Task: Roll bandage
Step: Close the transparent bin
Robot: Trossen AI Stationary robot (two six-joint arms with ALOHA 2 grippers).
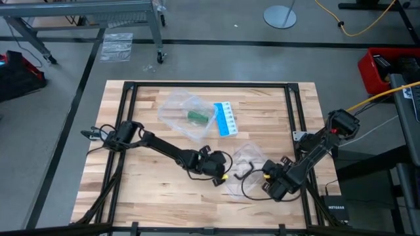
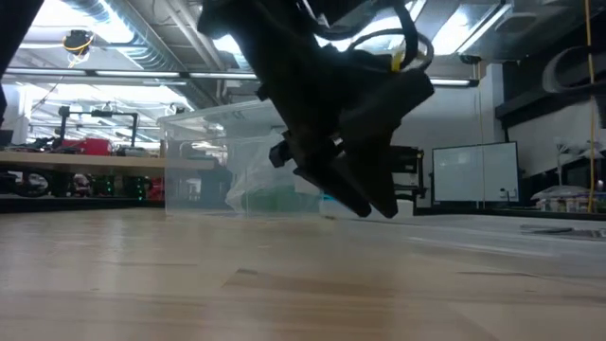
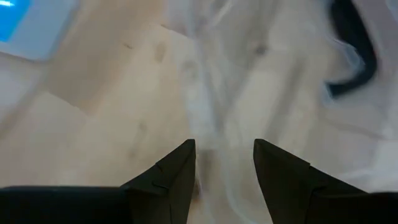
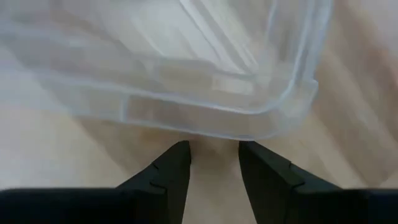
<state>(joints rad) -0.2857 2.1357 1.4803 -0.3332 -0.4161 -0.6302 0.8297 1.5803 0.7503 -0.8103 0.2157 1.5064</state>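
Bandage (image 1: 195, 117) position is being taken as the governing relation: the dark green strip is lying well apart from both claws, on the far side of them across the worktop (image 1: 144, 183), with its long axis running roughly across the worktop's width. The left claw (image 1: 214, 172) is being judged the nearer of the two; the right claw (image 1: 270, 178) is being kept farther off, to the bandage's right and nearer the front edge. Both claws are being held spread, with nothing pinched between the fingers. The bandage is resting inside a clear plastic container (image 1: 180, 108), beside a blue-and-white card (image 1: 225, 118). A second clear plastic tray (image 1: 248, 157), with a black bent piece in it, is lying between the two claws, just ahead of the right claw.
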